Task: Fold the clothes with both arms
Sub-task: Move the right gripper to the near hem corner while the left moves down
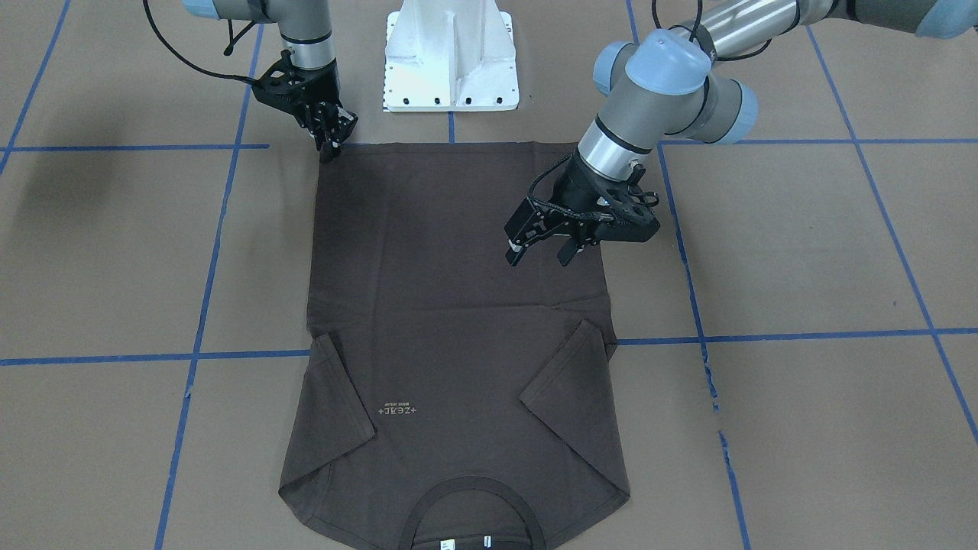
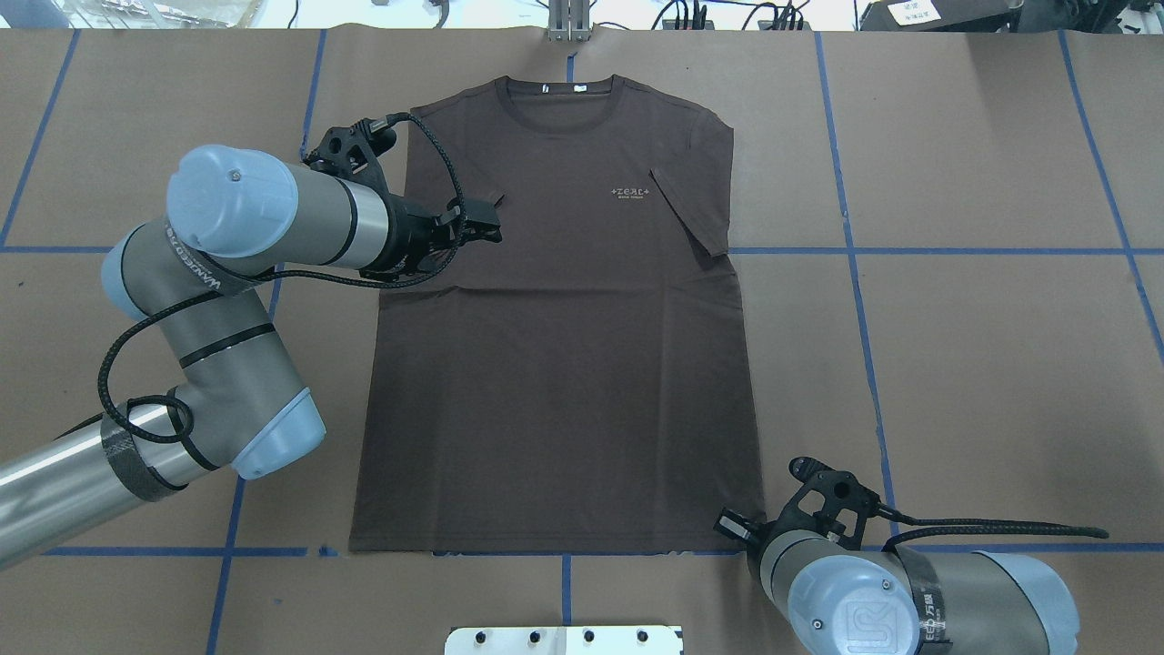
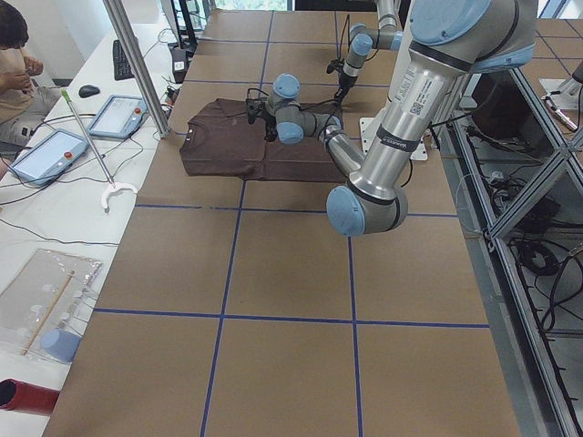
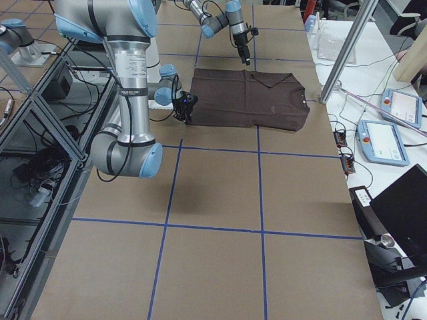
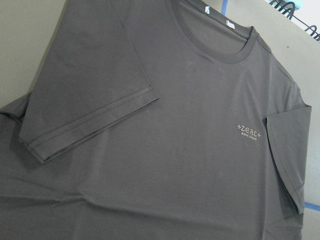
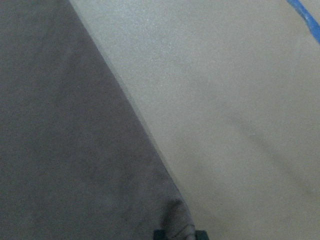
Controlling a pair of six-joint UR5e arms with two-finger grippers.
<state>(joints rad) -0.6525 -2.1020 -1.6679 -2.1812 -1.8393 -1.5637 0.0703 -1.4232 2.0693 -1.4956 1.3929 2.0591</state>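
The dark grey-brown T-shirt (image 1: 458, 305) lies flat on the brown table, front up, with both sleeves folded inward. Its collar (image 2: 559, 100) and white tags are at the far edge from the robot. The pale lettering (image 2: 632, 191) shows on the chest. My left gripper (image 1: 540, 256) is open and empty, hovering over the shirt's body near its left side, below the folded sleeve (image 5: 90, 120). My right gripper (image 1: 332, 143) is closing on the hem corner nearest the robot on the right side. The right wrist view shows the fabric (image 6: 60, 150) puckered between the fingertips.
The white pedestal base (image 1: 451, 61) stands just behind the hem. Blue tape lines (image 1: 206, 305) grid the table. In the side views a metal pole (image 3: 137, 64) and a side table with tablets (image 3: 118, 114) stand beyond the collar end.
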